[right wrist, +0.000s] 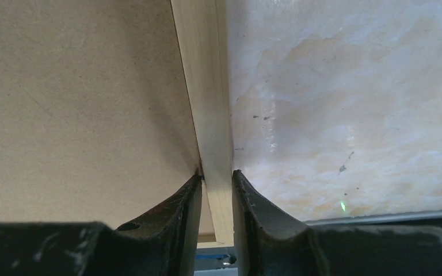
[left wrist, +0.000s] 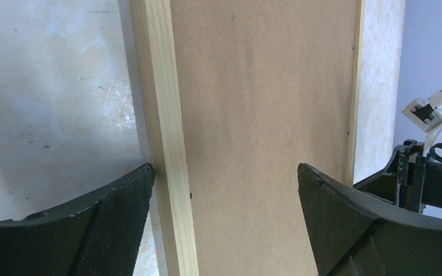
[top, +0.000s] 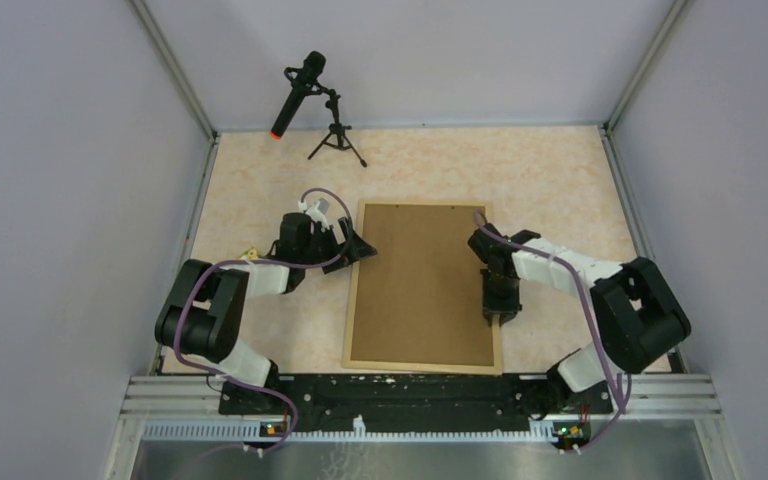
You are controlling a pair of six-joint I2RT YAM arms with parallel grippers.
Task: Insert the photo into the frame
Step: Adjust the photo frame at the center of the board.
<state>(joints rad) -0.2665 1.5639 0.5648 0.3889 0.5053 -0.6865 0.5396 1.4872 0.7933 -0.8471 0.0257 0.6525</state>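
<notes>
The frame (top: 353, 300) lies on the table, its light wood rails around a plain brown backing board (top: 425, 285). The photo is not in view. My left gripper (top: 358, 245) is open at the frame's left rail near the far corner; in the left wrist view (left wrist: 224, 172) one finger is outside the rail (left wrist: 164, 115) and the other is over the board (left wrist: 265, 103). My right gripper (top: 501, 315) is shut on the frame's right rail; in the right wrist view (right wrist: 217, 175) both fingers pinch the rail (right wrist: 207, 103) beside the board (right wrist: 80, 98).
A microphone on a small tripod (top: 305, 95) stands at the back left. A small yellowish object (top: 251, 254) lies by the left arm. Grey walls enclose the table on three sides. A metal rail (top: 420, 395) runs along the near edge.
</notes>
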